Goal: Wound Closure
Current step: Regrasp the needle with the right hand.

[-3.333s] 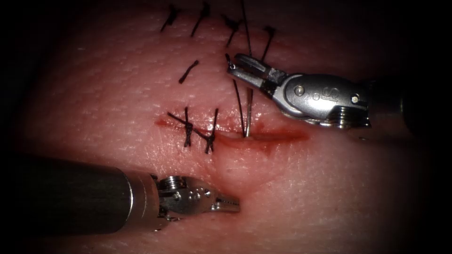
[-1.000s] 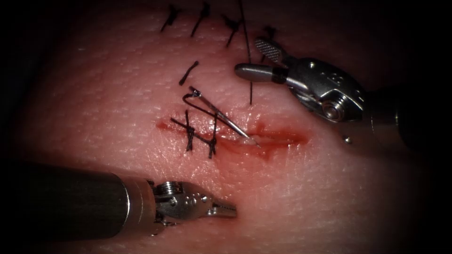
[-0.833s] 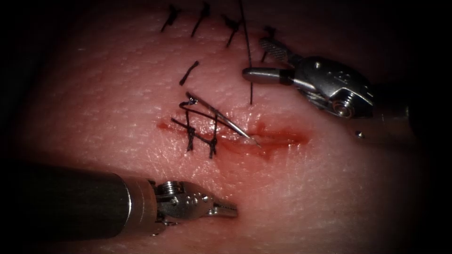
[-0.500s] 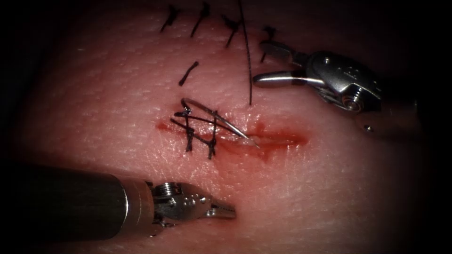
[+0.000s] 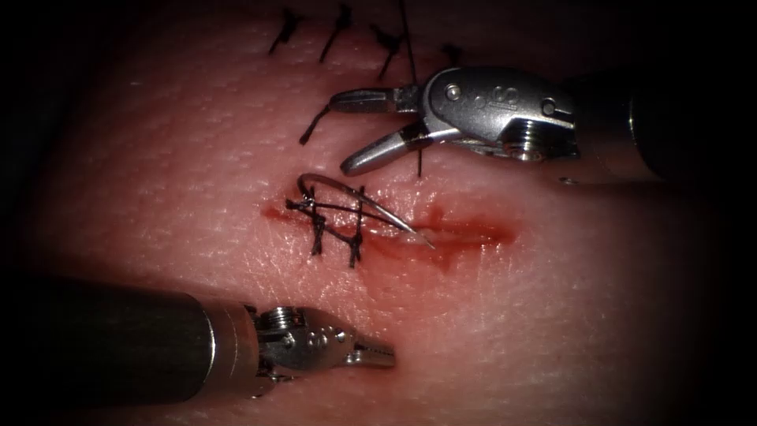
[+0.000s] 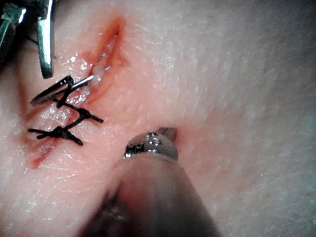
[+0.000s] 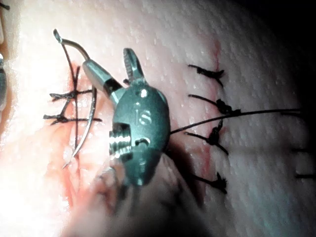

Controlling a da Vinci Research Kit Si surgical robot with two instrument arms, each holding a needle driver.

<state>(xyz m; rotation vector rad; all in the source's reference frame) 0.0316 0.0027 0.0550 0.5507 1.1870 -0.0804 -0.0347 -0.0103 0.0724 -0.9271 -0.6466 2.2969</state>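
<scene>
The curved needle (image 5: 359,197) lies loose across two black stitches (image 5: 317,229) on the cut (image 5: 473,231). Its tip sits in the cut near the middle and its thread end points left. No tool holds it. My right tool (image 5: 341,132) hovers just above the needle with jaws wide open and empty; the same open jaws (image 7: 106,58) stand over the needle (image 7: 89,123). Black thread (image 5: 412,75) runs up past this tool. My left tool (image 5: 371,356) rests below the cut, shut and holding nothing. From the left wrist, the needle (image 6: 59,91) crosses the stitches (image 6: 74,113).
An older row of black stitches (image 5: 339,24) runs along the far tissue, with one short cut thread end (image 5: 315,122) beside the right tool's upper jaw. Red fluid lines the open right part of the cut.
The right tool let go of the upright needle, which fell leftward onto the stitches. The tool drew back right, then swung left with open jaws over the needle. The left tool stayed still.
</scene>
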